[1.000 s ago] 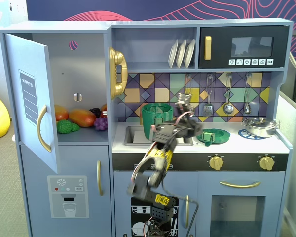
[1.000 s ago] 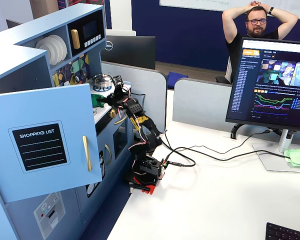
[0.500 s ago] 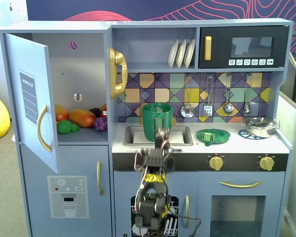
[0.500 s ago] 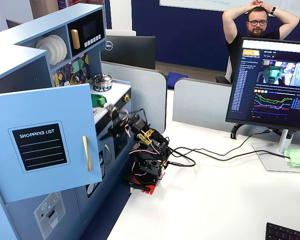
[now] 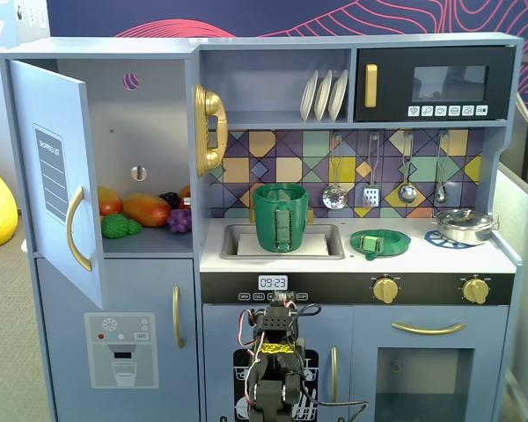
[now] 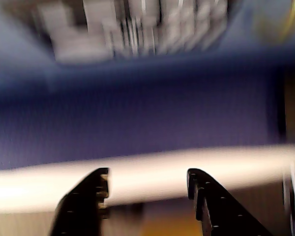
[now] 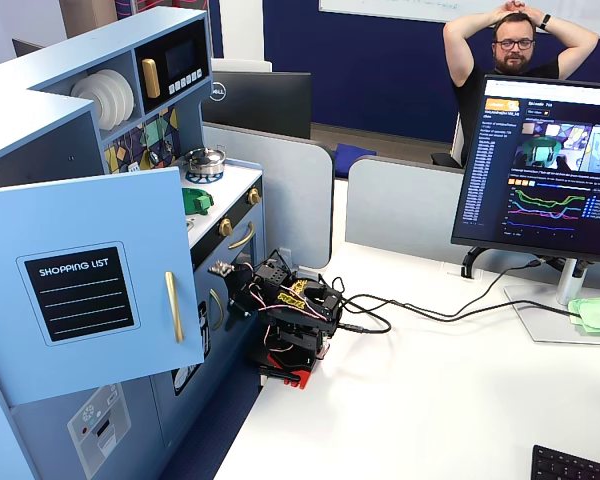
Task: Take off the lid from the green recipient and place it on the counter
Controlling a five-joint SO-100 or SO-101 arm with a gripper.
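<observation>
Wrist view is heavily smeared: above the two dark gripper (image 6: 147,179) fingers there's only a blue-purple band, a pale streak and grey blocks, nothing nameable. The fingers run off the bottom edge. In a fixed view the arm (image 5: 277,369) is cut off at the bottom edge. In the other fixed view the open door (image 7: 90,280) hides the pot, and only part of the lid (image 7: 196,200) shows past it.

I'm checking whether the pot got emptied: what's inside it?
The pot stands in the sink with no lid; the lid lies on the counter beside it. Its rim is open, but its wall hides the inside, so any contents can't be seen.
</observation>
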